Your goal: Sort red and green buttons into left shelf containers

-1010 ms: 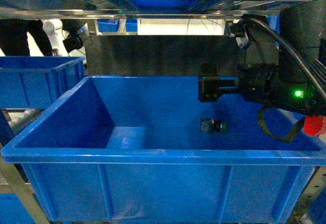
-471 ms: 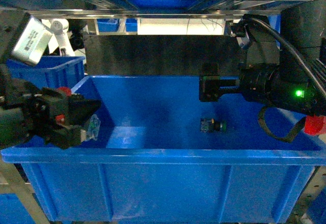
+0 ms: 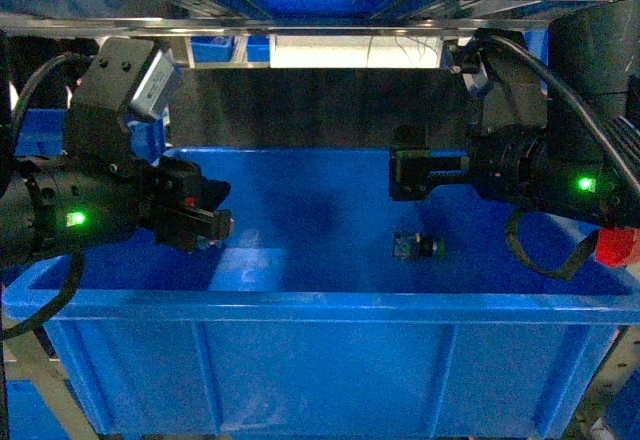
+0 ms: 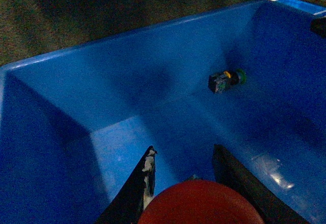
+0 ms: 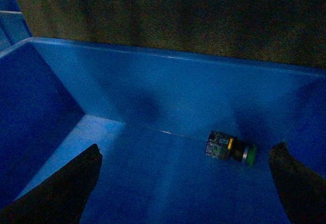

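Over the blue bin's (image 3: 330, 307) left side, the left gripper (image 4: 184, 169) pinches the red button (image 4: 201, 203), seemingly ready to drop it. The green button (image 3: 418, 248) lies inside, right of centre, beneath the right gripper (image 5: 184, 183), spread empty.

— What colour is the bin (image 3: 320, 307)?
— Bright blue all over, darker in the shadowed corners.
— And the button (image 4: 226, 79) lying ahead of the left gripper (image 4: 186, 170)?
— Green head, a yellow ring behind it, black body.
— Anything between that gripper's black fingers (image 4: 144, 180)?
— A red cap (image 4: 199, 203), wide and plain.
— The right gripper (image 3: 412, 173)?
— Black. A green light (image 3: 584, 184) glows on its arm behind it, and a red patch (image 3: 617, 246) shows lower down.
— The left arm?
— Black too, with its own green light (image 3: 74, 219).
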`<state>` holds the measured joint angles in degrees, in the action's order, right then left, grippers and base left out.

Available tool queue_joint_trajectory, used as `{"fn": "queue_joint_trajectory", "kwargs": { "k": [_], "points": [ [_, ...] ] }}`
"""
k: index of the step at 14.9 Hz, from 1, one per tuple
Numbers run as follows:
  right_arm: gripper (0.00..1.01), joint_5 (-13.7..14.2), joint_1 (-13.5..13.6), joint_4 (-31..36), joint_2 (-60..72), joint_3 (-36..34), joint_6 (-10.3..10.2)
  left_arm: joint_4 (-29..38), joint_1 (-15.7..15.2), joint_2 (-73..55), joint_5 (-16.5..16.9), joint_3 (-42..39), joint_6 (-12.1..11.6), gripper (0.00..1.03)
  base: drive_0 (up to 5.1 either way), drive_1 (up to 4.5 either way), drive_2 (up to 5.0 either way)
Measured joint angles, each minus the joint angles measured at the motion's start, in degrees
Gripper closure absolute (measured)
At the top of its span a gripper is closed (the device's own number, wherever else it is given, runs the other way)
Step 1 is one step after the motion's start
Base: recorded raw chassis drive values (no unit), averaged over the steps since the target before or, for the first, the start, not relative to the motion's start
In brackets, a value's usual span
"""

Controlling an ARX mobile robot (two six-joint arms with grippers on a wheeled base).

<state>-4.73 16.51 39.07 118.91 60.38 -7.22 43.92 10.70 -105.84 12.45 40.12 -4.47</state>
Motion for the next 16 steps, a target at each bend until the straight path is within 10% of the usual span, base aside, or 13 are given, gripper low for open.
{"fn": "queue_joint_trajectory", "kwargs": {
  "k": [8, 13, 14, 16],
  "points": [
    [0.03, 0.0, 0.0, 0.0, 0.0, 0.0, 0.0, -0.79, -1.11, -6.45, -2.43, 6.23, -3.43, 0.69, 0.0, 0.0, 0.0],
    [0.03, 0.02, 0.0, 0.02, 0.0, 0.0, 0.0, -0.68, -1.11, -6.56, -2.43, 6.27, -3.56, 0.03, 0.0, 0.0, 0.0],
    [0.04, 1.42, 0.11, 2.45, 0.24, -0.26, 0.44, 2.03, -0.96, -6.97, -3.87, 6.01, -3.26, 0.07, 0.0, 0.0, 0.0],
    [0.27, 16.81, -0.02, 24.76, -1.11, -11.15, 4.83, 24.0, -0.61, -8.33, -18.45, -2.12, 1.4, 0.28, 0.0, 0.0, 0.0]
  ]
}}
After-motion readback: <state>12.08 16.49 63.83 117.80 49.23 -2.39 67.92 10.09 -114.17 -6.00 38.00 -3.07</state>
